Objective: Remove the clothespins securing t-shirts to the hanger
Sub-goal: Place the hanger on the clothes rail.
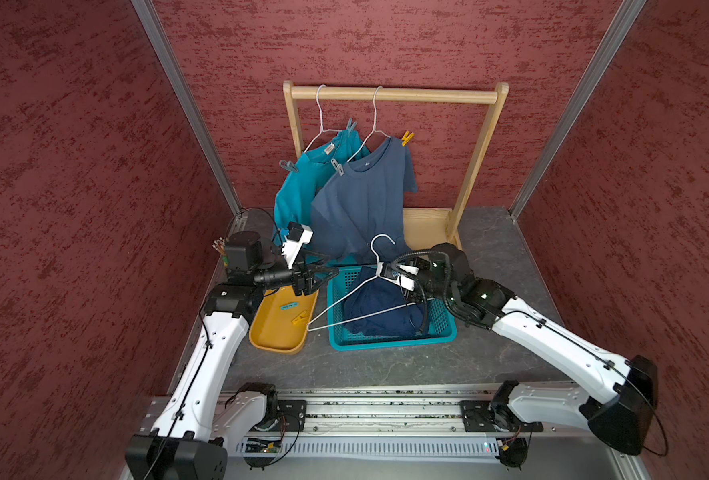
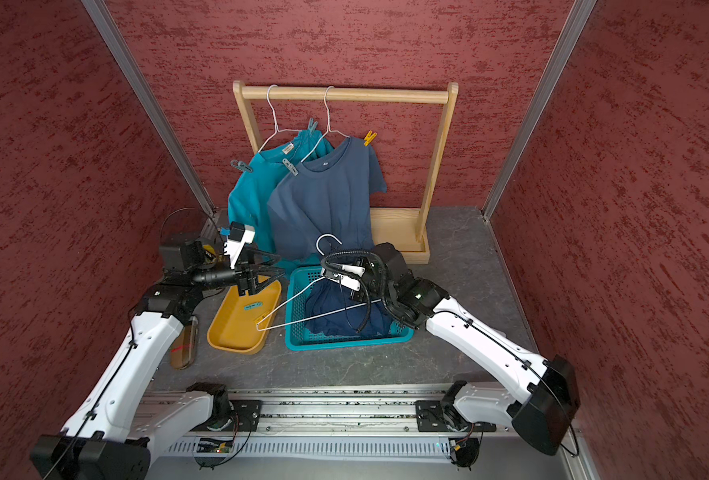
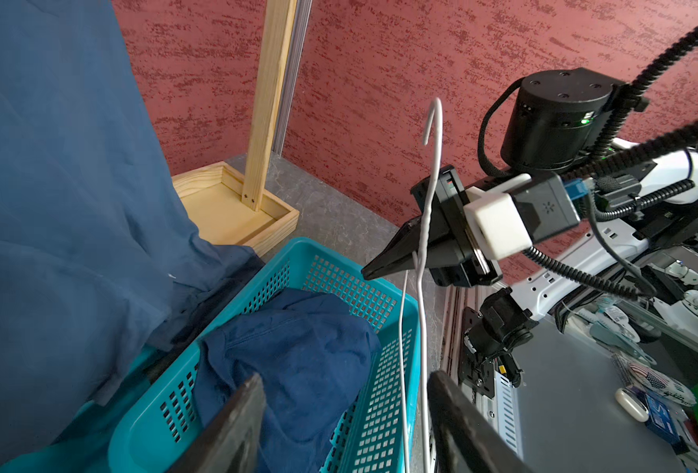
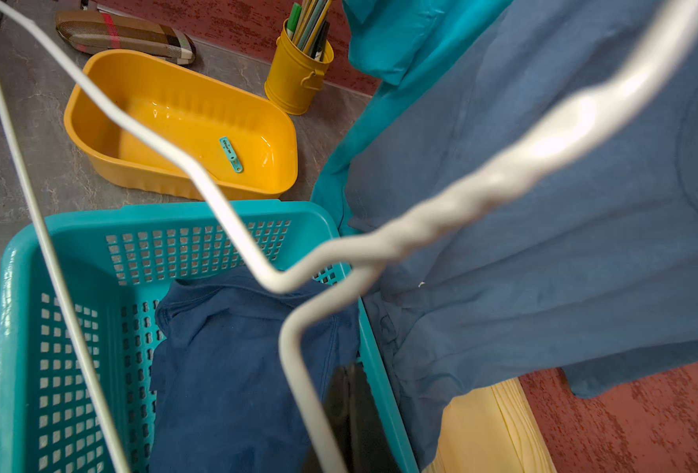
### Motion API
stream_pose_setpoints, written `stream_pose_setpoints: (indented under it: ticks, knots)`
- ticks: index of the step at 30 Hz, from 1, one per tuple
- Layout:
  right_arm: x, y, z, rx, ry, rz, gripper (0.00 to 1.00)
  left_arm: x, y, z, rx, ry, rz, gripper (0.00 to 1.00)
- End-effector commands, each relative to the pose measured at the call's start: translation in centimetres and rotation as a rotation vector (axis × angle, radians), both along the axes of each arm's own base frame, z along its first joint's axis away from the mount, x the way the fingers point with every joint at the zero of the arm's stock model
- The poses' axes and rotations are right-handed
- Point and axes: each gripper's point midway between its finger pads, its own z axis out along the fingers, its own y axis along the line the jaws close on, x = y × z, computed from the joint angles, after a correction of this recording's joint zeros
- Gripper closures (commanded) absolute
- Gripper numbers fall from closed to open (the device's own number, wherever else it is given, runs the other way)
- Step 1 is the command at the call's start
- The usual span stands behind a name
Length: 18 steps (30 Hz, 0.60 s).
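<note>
Reaching in from the near left corner, the left arm bent at the elbow and held its wrist level, so that the left gripper hung over the far end of the yellow tray with its jaws spread apart and nothing between them. Below it on the tray floor lay a teal clothespin and, nearer, a yellow clothespin, both clear of the fingers. From the near right, the right arm stretched forward and low over the teal basket. The right gripper was clamped on the twisted neck of a bare white hanger, which slanted across the basket, one corner reaching over the tray's rim close to the yellow clothespin. A navy t-shirt lay crumpled in the basket under that wire. Farther back, well beyond both grippers, a teal t-shirt and a slate blue t-shirt hung from the wooden rack. A grey-blue clothespin and a blue-green clothespin sat on the teal shirt's shoulders. A grey clothespin and a second yellow clothespin sat on the slate blue one's.
</note>
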Motion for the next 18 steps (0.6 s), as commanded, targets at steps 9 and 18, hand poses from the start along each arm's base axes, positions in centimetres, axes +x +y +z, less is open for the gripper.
stream_pose_setpoints:
  ticks: [9,18]
  knots:
    - [0.4,-2.5,2.6,0.031,-0.050,-0.067,1.00,-6.1,-1.0,-1.7,-0.050,-0.021,-0.198,0.35]
    - [1.6,-4.1,5.0,0.096,-0.099,-0.120,1.00,-6.4,-1.8,-6.1,0.116,0.098,-0.186,0.39]
